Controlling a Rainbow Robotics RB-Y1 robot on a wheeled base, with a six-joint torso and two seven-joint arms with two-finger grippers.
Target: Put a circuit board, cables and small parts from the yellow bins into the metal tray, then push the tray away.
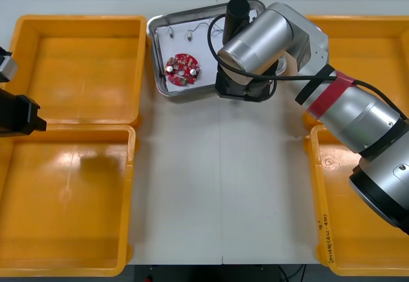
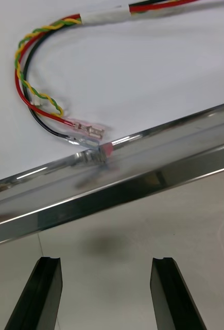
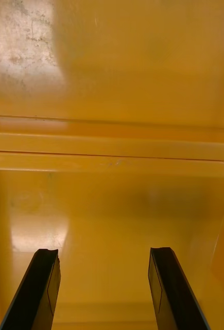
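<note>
Fingers of the right hand (image 2: 107, 260) stand apart with bare table (image 2: 106, 304) between them, just outside the near rim of the metal tray (image 2: 142, 178). In the front view this hand is hidden beneath the right arm (image 1: 268, 39), which reaches across the table and covers the right portion of the tray and part of the far right yellow bin (image 1: 377, 29); tray contents under the arm cannot be made out there. On the white tray floor lies a cable (image 2: 37, 67) of red, black and twisted yellow-and-green wires. It is curved, and its metal terminals rest against the inner wall of the near rim. Its other end is cut off at the edge of the right wrist view. The front view shows the round red circuit board (image 1: 183, 69) lying flat in the left half of the tray, close to the near rim. Two small metal parts (image 1: 172, 35) lie side by side toward the far rim, apart from the board. The tray sits at the far side of the table, just beside the far left bin. Fingers of the left hand (image 3: 104, 251) also stand apart, gripping nothing. This hand hangs over the wall shared by the two left yellow bins (image 1: 80, 21), both showing bare floors, and is cut off at the left edge of the front view.
</note>
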